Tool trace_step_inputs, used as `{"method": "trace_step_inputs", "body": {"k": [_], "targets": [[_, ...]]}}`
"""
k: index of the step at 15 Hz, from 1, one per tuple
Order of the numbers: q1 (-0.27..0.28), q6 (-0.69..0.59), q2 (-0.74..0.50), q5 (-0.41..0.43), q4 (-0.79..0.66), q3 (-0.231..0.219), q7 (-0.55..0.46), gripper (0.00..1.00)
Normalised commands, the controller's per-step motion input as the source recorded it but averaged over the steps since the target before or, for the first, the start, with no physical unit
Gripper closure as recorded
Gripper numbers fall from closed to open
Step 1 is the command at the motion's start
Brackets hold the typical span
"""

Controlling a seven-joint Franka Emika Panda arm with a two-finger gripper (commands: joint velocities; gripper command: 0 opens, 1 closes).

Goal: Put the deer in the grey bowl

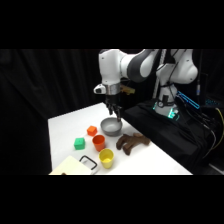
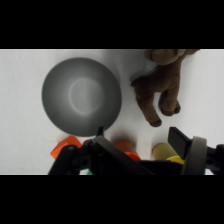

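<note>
With the tool hanging empty over the grey bowl, its fingers fully open, the deer is lying on the tabletop just right of the bowl, so the pick-up is not yet begun and the tool needs shifting right and lowering onto the toy.

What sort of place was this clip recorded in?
Probably a robotics lab test bench: a white table against black curtains, a bench-side white arm, and small props laid out, namely a grey bowl, a deer toy and coloured cups.

Robot arm: glossy white rounded shells, dark grey joint bands; teal light at base. End effector: black linkage, black fingers.
</note>
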Motion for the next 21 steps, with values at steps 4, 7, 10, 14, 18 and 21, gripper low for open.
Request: {"method": "trace_step_inputs", "body": {"k": [4, 7, 10, 14, 18, 21], "targets": [[0.037, 0.34, -0.23, 0.041, -0.42, 0.032, 0.17, 0.0], [0.064, 0.31, -0.17, 0.041, -0.32, 0.057, 0.26, 0.0], [0.103, 0.26, -0.14, 0.049, -0.24, 0.09, 0.29, 0.0], [0.108, 0.24, -0.09, 0.021, -0.19, 0.091, 0.28, 0.0], [0.077, 0.29, 0.02, 0.01, -0.14, 0.06, 0.21, 0.0], [0.054, 0.42, 0.22, 0.0, -0.04, 0.029, 0.1, 0.0]]}}
